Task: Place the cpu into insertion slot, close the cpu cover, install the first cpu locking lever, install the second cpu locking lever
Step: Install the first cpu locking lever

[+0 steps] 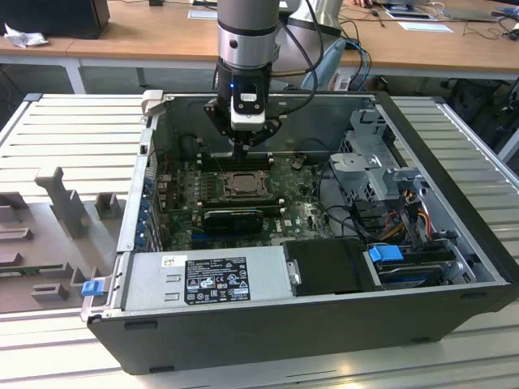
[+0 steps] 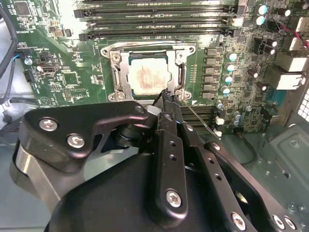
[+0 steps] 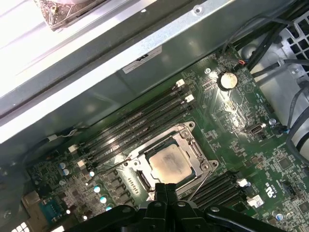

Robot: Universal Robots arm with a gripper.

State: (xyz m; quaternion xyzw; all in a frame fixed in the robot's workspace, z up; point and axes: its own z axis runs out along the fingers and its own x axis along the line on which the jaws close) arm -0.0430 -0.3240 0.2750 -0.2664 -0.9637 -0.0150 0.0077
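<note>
In the black computer case, the gripper, closed on nothing beside the silver-grey square cpu, should press straight down.

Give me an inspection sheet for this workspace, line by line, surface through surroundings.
Surface: ribbed metal table carrying an open computer case.
Job's things: cpu seated in the insertion slot; cpu cover lies flat around it.
Clutter: grey moulded fixtures on the table, exterior view's left.
Grippers: gripper shut, tips at a corner of the cover.
Cables: coloured wire bundle inside the case, exterior view's right.
Surroundings: wooden desk behind, papers on it.
</note>
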